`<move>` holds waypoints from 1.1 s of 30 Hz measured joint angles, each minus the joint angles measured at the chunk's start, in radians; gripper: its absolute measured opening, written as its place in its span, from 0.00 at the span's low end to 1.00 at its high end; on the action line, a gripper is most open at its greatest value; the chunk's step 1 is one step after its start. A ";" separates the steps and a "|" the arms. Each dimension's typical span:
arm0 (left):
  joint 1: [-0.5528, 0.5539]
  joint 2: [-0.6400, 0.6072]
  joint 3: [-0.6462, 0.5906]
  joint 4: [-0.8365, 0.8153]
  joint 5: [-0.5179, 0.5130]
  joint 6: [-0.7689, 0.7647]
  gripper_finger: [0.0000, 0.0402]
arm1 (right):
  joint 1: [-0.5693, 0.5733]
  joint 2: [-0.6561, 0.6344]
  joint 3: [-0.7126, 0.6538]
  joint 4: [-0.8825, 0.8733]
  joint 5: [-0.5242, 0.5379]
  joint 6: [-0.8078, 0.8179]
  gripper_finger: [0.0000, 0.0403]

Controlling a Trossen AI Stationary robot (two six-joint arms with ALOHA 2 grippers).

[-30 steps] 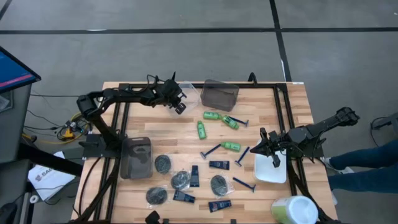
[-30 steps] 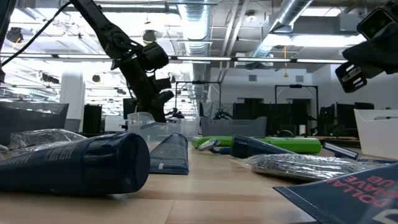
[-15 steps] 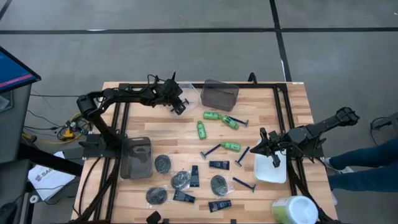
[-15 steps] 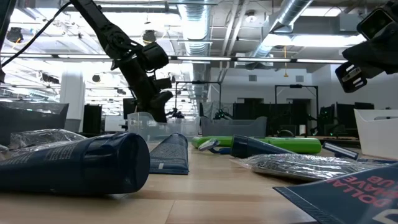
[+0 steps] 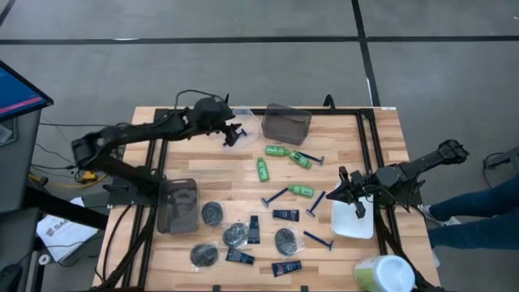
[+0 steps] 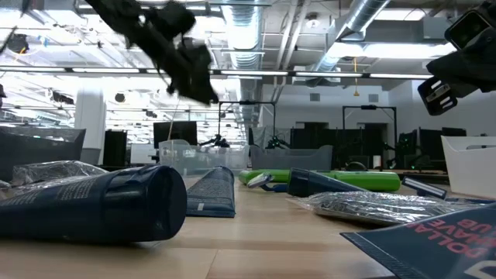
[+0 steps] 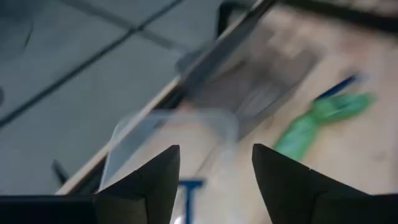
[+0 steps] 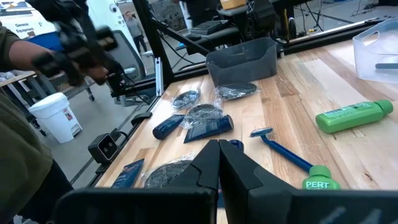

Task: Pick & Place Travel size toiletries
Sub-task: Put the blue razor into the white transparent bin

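Toiletries (image 5: 285, 193) lie scattered across the worktop (image 5: 243, 178); left gripper (image 5: 236, 134) is apart, empty, over clear bin (image 5: 246, 122); right gripper (image 5: 341, 193) pinched together; crowded razors could snag.

Green bottles (image 5: 301, 191): four. Blue razors (image 5: 274, 197): four on table, one in clear bin. Navy tubes (image 5: 285, 215): four. Wrapped discs (image 5: 213, 213): four. Bins (image 5: 285, 124): three. White tray (image 5: 352, 228): one.

light: bright, even overhead — blur: left wrist view, moving left arm (image 6: 174, 50)
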 joint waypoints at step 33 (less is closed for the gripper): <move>-0.554 0.438 0.313 0.005 -0.185 -0.238 0.53 | 0.000 0.000 0.000 0.000 0.000 0.000 0.00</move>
